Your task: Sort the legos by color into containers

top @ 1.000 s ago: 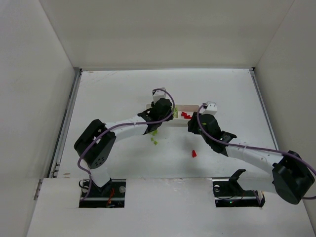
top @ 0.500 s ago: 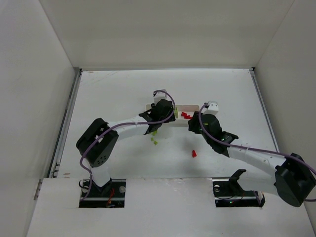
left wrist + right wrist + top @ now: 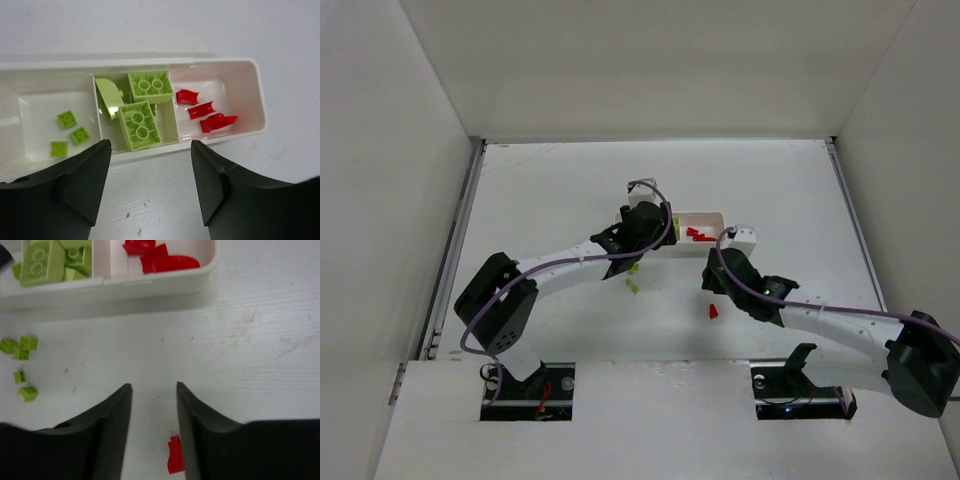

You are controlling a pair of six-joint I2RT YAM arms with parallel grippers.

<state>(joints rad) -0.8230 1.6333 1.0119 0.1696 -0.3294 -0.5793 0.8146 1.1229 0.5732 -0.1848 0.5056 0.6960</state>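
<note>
Mid-sort. Step in hand, as judged: pickup of the stray red piece point(image 3: 175, 455) off the table point(image 3: 260, 365) by the right gripper point(image 3: 153, 387). Fingers parted, nothing pinched. Red piece low in the gap, tight by one finger's inner edge, off-centre.

Left gripper point(image 3: 150, 150) spread wide, empty, hovering at the near rim of the tray point(image 3: 250, 65), facing the middle compartment. Tray fill: small green plates point(image 3: 67, 120) in the left compartment, bigger green bricks point(image 3: 140, 122) in the middle, red pieces point(image 3: 207, 112) in the right. Loose green bits point(image 3: 20, 352) on the table just in front of the tray, between the two arms.

Next move probably calls for shifting sideways to centre on the red piece, dropping to the table, closing, then lifting over the tray's front wall into the right compartment. Shallow wall, so likely only a small lift. Green bits for afterwards, nearest the left arm.

Room: bare table open to the right of the red piece and on its near side. Enclosure walls point(image 3: 380, 200) well apart from both arms. Tight spot only at the tray, both wrists near each other there, with risk of a bump on a simultaneous approach.
</note>
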